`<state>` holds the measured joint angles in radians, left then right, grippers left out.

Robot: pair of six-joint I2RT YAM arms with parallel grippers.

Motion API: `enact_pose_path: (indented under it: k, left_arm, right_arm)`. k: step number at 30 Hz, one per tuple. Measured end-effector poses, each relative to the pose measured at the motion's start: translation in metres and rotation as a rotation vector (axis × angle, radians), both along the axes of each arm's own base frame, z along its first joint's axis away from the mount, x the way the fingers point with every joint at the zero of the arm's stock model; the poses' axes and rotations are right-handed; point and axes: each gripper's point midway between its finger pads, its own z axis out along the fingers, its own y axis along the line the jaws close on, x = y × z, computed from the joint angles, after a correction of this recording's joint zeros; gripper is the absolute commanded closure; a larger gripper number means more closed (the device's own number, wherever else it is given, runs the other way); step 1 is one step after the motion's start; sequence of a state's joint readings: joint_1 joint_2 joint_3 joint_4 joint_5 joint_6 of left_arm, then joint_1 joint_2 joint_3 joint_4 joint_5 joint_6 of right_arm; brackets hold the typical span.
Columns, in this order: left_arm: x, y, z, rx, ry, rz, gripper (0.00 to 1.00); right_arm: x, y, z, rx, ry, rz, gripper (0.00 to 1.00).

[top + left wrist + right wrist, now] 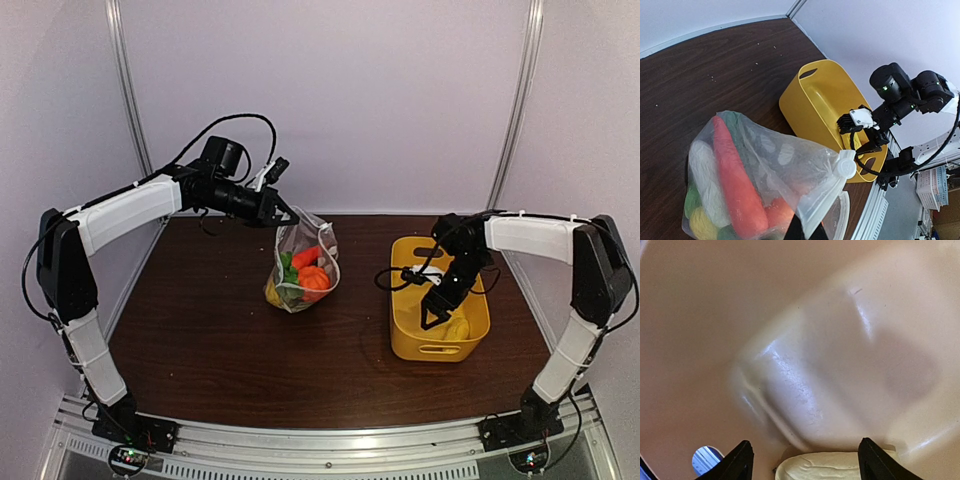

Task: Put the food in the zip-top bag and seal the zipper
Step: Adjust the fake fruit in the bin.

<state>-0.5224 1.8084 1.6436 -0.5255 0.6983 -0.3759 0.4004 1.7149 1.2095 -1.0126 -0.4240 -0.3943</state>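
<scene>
A lab test booth: plain white wall panels [380, 100], aluminium frame posts [128, 90], dark wooden table [220, 320].

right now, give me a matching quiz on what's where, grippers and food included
Things:
1. left gripper
2. right gripper
3. orange carrot
4. pale yellow piece

States:
a. lying on the floor of the yellow basket
b. shut on the top edge of the zip-top bag
c. open, lowered inside the basket
d. inside the bag with the other food

Pairs: 1-b, 2-c, 3-d, 4-a
</scene>
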Motion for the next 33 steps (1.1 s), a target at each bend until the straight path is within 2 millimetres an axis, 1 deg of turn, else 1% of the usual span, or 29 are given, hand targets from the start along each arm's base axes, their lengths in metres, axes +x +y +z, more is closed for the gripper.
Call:
enact_pose_path:
  k: [4, 7, 10, 13, 17, 21, 25, 30, 33]
  left_arm:
    - [0.000, 0.000, 0.000, 0.000, 0.000, 0.000, 1.00]
    - [0.000, 0.000, 0.000, 0.000, 0.000, 0.000, 1.00]
    - [0.000, 0.000, 0.000, 0.000, 0.000, 0.000, 1.00]
    - [0.000, 0.000, 0.000, 0.000, 0.000, 0.000, 1.00]
    - [0.000, 0.000, 0.000, 0.000, 0.000, 0.000, 1.00]
    - [0.000, 0.000, 0.000, 0.000, 0.000, 0.000, 1.00]
    - [0.000, 0.000, 0.000, 0.000, 0.000, 0.000, 1.00]
    - [0.000, 0.000, 0.000, 0.000, 0.000, 0.000, 1.00]
    - [0.000, 0.000, 0.000, 0.001, 0.000, 0.001, 1.00]
  right_arm:
    - [0.009, 0.005, 0.029, 0.036, -0.079, 0.051, 0.26]
    - [0.010, 0.003, 0.050, 0.040, -0.152, 0.125, 0.26]
    - [0.006, -0.011, 0.063, -0.009, -0.227, 0.218, 0.25]
    - [0.006, -0.025, 0.068, -0.075, -0.292, 0.320, 0.24]
    - [0.004, -0.041, 0.058, -0.159, -0.315, 0.443, 0.25]
    - [0.003, -0.055, 0.042, -0.244, -0.326, 0.564, 0.24]
    - [0.002, -0.066, 0.026, -0.302, -0.329, 0.665, 0.24]
    - [0.006, -0.069, 0.014, -0.335, -0.313, 0.753, 0.24]
    - [0.003, -0.069, 0.005, -0.352, -0.296, 0.803, 0.22]
